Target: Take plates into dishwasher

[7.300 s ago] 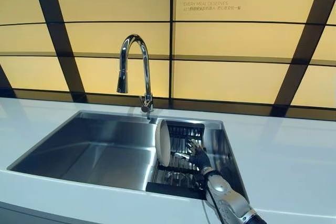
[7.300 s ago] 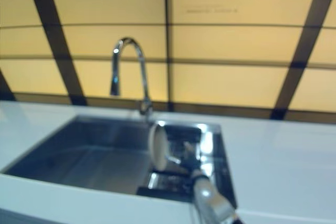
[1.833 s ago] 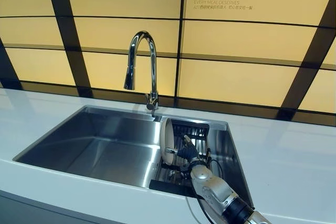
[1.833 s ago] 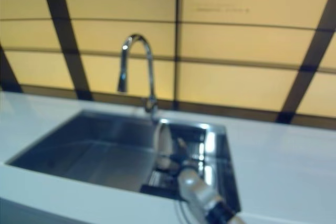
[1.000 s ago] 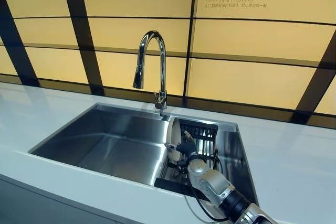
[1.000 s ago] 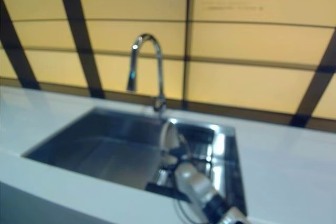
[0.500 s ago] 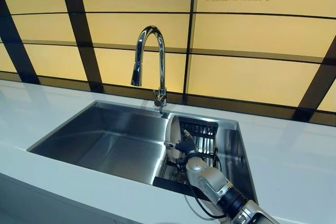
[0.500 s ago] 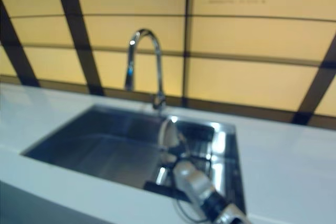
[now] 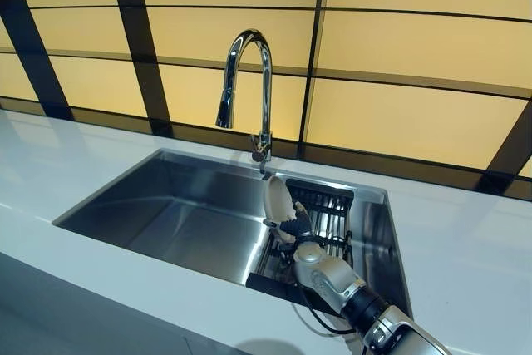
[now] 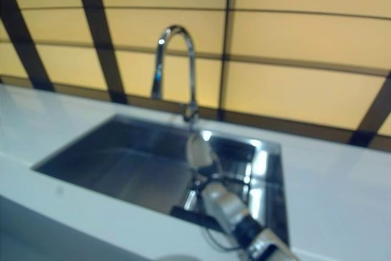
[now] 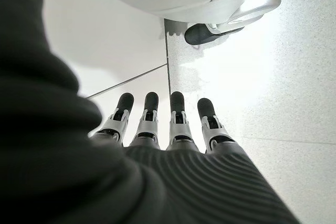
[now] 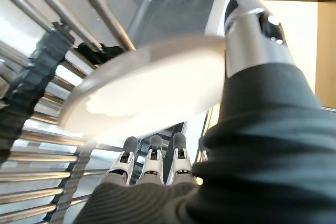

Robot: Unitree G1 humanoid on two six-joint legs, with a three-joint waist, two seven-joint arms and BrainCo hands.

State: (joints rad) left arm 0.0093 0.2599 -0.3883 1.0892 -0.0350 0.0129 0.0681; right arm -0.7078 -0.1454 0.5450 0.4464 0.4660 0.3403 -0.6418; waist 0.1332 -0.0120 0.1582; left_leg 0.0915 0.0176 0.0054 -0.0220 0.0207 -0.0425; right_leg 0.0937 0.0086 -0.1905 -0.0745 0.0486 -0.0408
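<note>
A white plate [image 9: 275, 197] stands on edge in a black wire rack [image 9: 330, 208] at the right end of the steel sink [image 9: 187, 215]. My right hand [image 9: 294, 229] reaches down into the sink and is open at the plate's lower edge. In the right wrist view the thumb [image 12: 251, 40] lies over one face of the plate [image 12: 142, 93] and the fingers [image 12: 152, 156] sit under the other. My left hand [image 11: 173, 124] shows only in its wrist view, fingers straight and holding nothing, over a pale floor.
A tall chrome faucet [image 9: 249, 89] stands behind the sink, just left of the rack. White countertop [image 9: 465, 247] surrounds the sink. A yellow panelled wall with dark bars rises behind. The sink's left basin holds nothing.
The camera has shifted, so the whole scene sits further right. My right hand moved from beside the plate onto its lower edge and stayed open; the plate now leans a little.
</note>
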